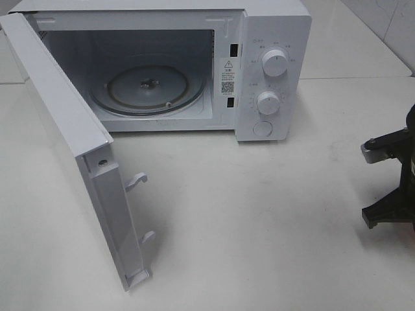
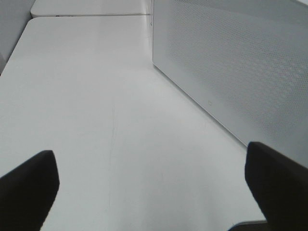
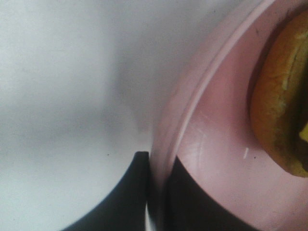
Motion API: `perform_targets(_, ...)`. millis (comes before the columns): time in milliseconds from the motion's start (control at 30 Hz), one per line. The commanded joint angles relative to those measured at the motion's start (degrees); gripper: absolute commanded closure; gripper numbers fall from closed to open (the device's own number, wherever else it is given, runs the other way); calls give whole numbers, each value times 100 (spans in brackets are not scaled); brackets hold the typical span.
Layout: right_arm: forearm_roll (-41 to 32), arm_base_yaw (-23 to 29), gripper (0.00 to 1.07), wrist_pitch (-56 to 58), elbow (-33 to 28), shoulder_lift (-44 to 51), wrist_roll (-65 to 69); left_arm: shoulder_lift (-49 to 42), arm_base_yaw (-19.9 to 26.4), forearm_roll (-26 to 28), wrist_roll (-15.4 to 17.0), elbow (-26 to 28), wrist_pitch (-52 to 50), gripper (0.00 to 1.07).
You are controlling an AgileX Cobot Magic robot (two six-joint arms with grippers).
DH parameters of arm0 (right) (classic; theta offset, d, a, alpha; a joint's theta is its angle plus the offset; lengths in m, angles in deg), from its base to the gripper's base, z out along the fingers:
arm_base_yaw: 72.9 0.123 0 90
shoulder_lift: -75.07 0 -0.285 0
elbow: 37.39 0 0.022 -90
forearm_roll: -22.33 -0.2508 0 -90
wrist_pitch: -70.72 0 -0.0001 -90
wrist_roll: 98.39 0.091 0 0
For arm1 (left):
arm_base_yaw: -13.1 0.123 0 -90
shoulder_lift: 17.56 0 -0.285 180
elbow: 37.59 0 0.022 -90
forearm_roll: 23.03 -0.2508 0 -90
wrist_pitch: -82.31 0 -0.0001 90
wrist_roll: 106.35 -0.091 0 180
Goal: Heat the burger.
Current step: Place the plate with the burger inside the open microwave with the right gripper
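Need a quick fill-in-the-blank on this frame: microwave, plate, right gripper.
1. The microwave door stands ____.
2. Its glass turntable holds ____.
3. The right gripper is shut on the pink plate at its ____.
4. The burger sits on the ____.
Missing words: open; nothing; rim; plate.

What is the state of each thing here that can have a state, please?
microwave: door swung wide open.
glass turntable: in place, nothing on it.
burger: on the pink plate, not yet in the microwave.
pink plate: clamped at its rim.
right gripper: shut on the pink plate.
left gripper: open, holding nothing.
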Motion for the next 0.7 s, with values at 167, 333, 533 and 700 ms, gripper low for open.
perform_targets(167,413,372,107,481,-17,52,172,-138,-6,6,23,11,-80,9)
perform_targets(333,447,550,107,544,-34,178,166,-138,-6,6,23,11,-80,9)
perform_targets(533,453,722,107,636,-195,590,166,-138,-6,6,23,11,-80,9)
perform_targets(700,453,934,107,882,-223,934,86,-138,-6,6,23,11,-80,9)
